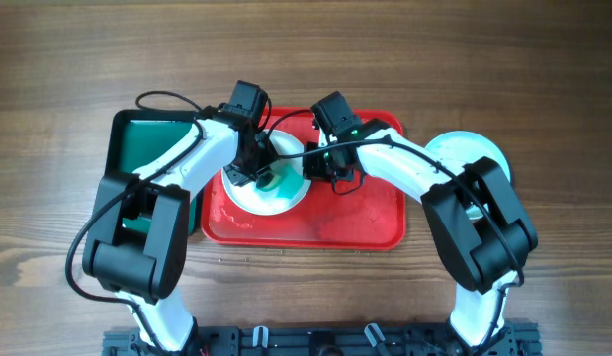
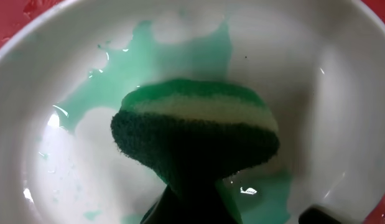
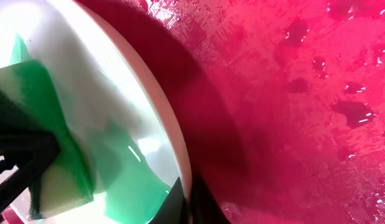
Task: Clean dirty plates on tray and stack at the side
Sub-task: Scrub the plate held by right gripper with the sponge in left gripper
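One white plate (image 1: 248, 198) lies on the left half of the red tray (image 1: 355, 222). A green smear (image 2: 148, 56) spreads over its bowl. My left gripper (image 1: 264, 176) is shut on a green and white sponge (image 2: 195, 134), whose soft face presses down onto the plate (image 2: 341, 93). My right gripper (image 1: 320, 170) is shut on the plate's right rim (image 3: 173, 134), one jaw inside and one outside. In the right wrist view the sponge (image 3: 30, 118) sits at the left, with wet green film (image 3: 127, 174) beside it.
A pale aqua plate (image 1: 464, 150) lies on the table right of the tray, partly under my right arm. A dark green tray (image 1: 152, 143) sits at the left, against the red tray. Water drops (image 3: 351, 112) dot the red tray floor.
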Action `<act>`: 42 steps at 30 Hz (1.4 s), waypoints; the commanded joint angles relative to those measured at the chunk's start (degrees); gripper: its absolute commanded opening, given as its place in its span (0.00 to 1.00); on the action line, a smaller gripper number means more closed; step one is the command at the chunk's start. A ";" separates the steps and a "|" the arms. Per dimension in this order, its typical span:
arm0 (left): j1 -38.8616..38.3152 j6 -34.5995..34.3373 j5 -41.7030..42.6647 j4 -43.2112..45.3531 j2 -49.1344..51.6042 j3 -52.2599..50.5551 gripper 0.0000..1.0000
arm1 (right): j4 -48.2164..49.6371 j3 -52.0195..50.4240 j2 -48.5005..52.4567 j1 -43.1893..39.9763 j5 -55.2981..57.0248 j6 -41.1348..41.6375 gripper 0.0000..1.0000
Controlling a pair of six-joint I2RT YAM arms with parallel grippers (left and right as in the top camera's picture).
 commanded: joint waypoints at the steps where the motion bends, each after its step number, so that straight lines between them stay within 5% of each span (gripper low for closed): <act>1: 0.52 7.58 -4.61 0.90 2.23 -0.59 0.04 | -1.55 -1.53 0.13 -0.98 2.54 0.59 0.04; 10: -0.17 19.02 -2.91 5.14 2.23 -0.59 0.04 | -1.36 -1.53 0.13 -0.98 2.51 0.39 0.05; 19: -9.38 30.47 1.16 11.43 2.23 -0.59 0.04 | -1.14 -1.53 0.13 -0.98 2.08 -0.33 0.04; 27: -7.61 28.55 -8.50 13.33 2.25 -0.59 0.04 | -1.14 -1.53 0.13 -0.98 2.08 -0.33 0.04; 33: -0.74 11.28 -26.64 7.32 2.23 -0.59 0.04 | -1.16 -1.53 0.13 -0.98 2.08 -0.35 0.04; 42: 3.23 8.52 -23.28 -3.91 2.23 -0.59 0.04 | 1.66 -3.06 0.13 -5.33 -7.98 -5.38 0.04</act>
